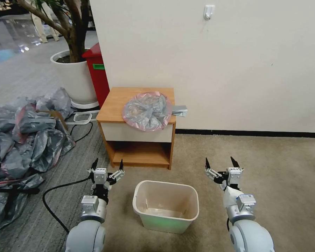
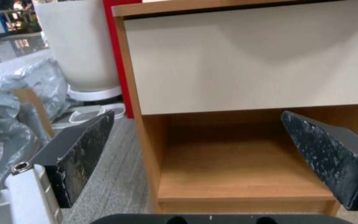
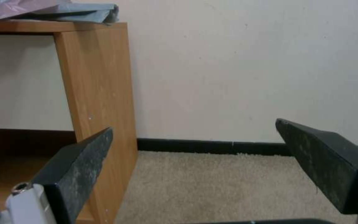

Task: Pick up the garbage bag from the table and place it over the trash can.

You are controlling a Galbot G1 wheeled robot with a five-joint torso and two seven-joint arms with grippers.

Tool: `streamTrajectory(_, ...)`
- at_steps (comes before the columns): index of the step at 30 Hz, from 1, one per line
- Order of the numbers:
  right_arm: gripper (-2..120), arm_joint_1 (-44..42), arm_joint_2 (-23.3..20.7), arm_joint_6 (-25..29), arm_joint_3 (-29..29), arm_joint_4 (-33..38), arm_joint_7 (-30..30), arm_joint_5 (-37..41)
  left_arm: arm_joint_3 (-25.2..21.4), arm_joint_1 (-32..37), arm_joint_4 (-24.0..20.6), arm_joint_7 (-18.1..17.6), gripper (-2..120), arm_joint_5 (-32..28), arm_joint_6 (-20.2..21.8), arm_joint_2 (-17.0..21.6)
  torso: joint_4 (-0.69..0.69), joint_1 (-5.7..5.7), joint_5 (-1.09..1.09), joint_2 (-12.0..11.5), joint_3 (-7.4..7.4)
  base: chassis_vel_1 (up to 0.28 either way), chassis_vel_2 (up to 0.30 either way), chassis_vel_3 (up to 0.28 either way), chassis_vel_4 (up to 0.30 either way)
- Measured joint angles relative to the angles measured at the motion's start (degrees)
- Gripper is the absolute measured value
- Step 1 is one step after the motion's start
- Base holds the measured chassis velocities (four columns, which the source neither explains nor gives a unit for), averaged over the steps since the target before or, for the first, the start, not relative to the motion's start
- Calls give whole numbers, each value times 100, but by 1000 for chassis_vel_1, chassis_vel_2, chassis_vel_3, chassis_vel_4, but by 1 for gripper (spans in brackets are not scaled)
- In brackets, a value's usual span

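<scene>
The garbage bag [image 1: 147, 111] is seen crumpled into a rounded, pink-rimmed bundle on the top of the table [image 1: 117, 101], toward the right front corner, its edge drooping slightly over the white drawer front; in the right wrist view a fold of it [image 3: 42, 9] is seen lying at the table's corner. It has not been touched by either arm, so the task is judged to be at its very start: the bag remains to be gripped, lifted, opened and drawn over the rim. The trash can [image 1: 166, 205] is placed on the carpet at six o'clock from the table, just in front of it, upright and unlined; nothing solid is made out inside, only a pale sheen on the floor of it. The table's lower shelf is seen bare. The left gripper [image 1: 107, 168] is held low at about ten o'clock from the can, fingers spread wide with nothing between them, and the right gripper [image 1: 222, 166] is held at about two o'clock, likewise spread and unloaded. A heap of grey and pink bags [image 1: 21, 136] is piled at nine o'clock from the table, well apart.
</scene>
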Motion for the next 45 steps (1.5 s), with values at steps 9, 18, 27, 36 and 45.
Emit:
streamTrajectory(9, 100, 0, 0, 0, 0, 0, 0, 0, 0, 0, 0, 0, 100, 0, 0, 0, 0, 0, 0, 0, 0, 0, 0, 0, 0)
streamTrajectory(18, 100, 0, 0, 0, 0, 0, 0, 0, 0, 0, 0, 0, 100, 0, 0, 0, 0, 0, 0, 0, 0, 0, 0, 0, 0)
streamTrajectory(27, 100, 0, 0, 0, 0, 0, 0, 0, 0, 0, 0, 0, 100, 0, 0, 0, 0, 0, 0, 0, 0, 0, 0, 0, 0)
streamTrajectory(36, 100, -4, 1, 0, 0, 4, 0, 2, -2, 5, -9, 0, 100, 0, 5, 1, 0, 0, 0, 0, 0, 0, 0, 0, 0)
streamTrajectory(45, 100, -416, 186, -335, 43, 830, 9, 192, -59, 95, -167, 6, 100, -35, 81, 32, 0, 0, -2, 0, 0, 0, 0, 0, 0)
